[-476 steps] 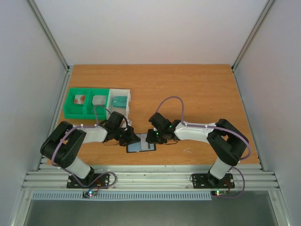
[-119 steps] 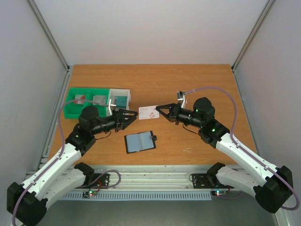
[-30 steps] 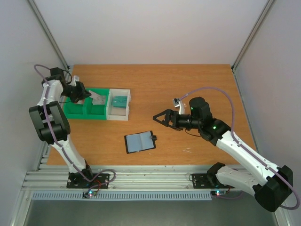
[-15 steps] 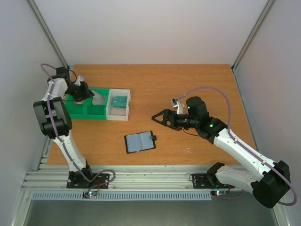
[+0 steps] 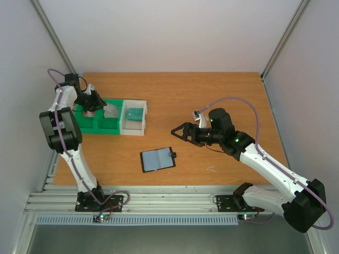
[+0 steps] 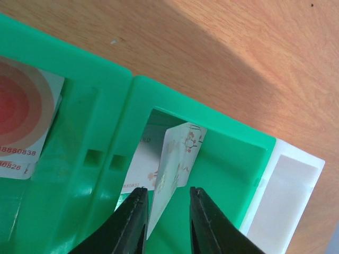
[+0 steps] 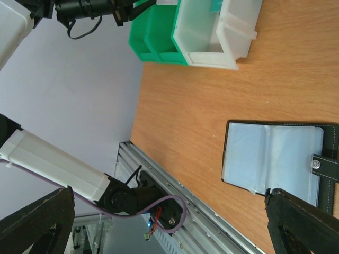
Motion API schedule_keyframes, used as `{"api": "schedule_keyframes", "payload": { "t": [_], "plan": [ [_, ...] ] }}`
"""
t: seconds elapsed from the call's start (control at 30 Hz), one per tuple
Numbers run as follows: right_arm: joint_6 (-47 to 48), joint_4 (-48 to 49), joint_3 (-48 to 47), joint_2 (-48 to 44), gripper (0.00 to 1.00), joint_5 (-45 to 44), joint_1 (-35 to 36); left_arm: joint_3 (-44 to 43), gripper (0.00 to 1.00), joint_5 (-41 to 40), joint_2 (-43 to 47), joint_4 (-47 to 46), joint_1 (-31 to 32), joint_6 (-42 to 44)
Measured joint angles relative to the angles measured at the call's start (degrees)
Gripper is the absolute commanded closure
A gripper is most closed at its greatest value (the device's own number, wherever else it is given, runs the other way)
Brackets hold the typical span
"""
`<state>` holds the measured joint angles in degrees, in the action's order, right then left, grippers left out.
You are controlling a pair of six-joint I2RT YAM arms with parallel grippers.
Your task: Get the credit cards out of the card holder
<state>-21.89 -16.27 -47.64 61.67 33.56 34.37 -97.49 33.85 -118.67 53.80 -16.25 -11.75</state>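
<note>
The card holder (image 5: 158,159) lies open on the table, clear pockets up, its clasp tab (image 7: 325,164) to the right; the same card holder (image 7: 273,159) shows below my right gripper. My right gripper (image 5: 179,132) hovers wide open just beyond it, holding nothing. My left gripper (image 6: 168,197) is over the green tray (image 6: 106,106), jaws parted. A pale flower-printed credit card (image 6: 175,164) stands tilted and loose between them in the middle compartment, above another flat card (image 6: 139,166). A red-circled card (image 6: 21,114) lies in the left compartment, a teal card (image 5: 134,112) in the white tray.
The green tray (image 5: 87,126) and the white tray (image 5: 132,130) stand joined at the table's back left. The side wall and its metal frame (image 5: 58,47) are close behind my left arm. The rail (image 5: 169,200) runs along the near edge.
My left gripper's jaws have parted and let go of the pale card over the middle green compartment. The right gripper rose and opened wide.
</note>
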Motion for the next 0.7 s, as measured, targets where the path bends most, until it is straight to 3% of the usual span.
{"api": "schedule_keyframes", "payload": {
  "t": [0.33, 0.6, 0.67, 0.7],
  "plan": [
    [1.20, -2.54, -2.89, 1.60, 0.02, -0.90, -0.46, -0.42, 0.69, -1.38, -0.15, 0.11, 0.15, -0.90],
    [2.23, -6.49, -4.63, 3.08, 0.02, -2.71, -1.31, -2.01, 0.52, -1.55, 0.02, 0.55, 0.28, -2.49],
    [2.95, -8.44, -5.92, 3.23, 0.01, -3.65, -1.36, -1.99, 0.44, -1.51, 0.74, 0.61, 0.35, -3.02],
    [3.41, -9.40, -6.64, 3.26, 0.02, -4.09, -1.38, -1.90, 0.22, -1.51, 1.46, 0.63, 0.48, -3.32]
  ]
}}
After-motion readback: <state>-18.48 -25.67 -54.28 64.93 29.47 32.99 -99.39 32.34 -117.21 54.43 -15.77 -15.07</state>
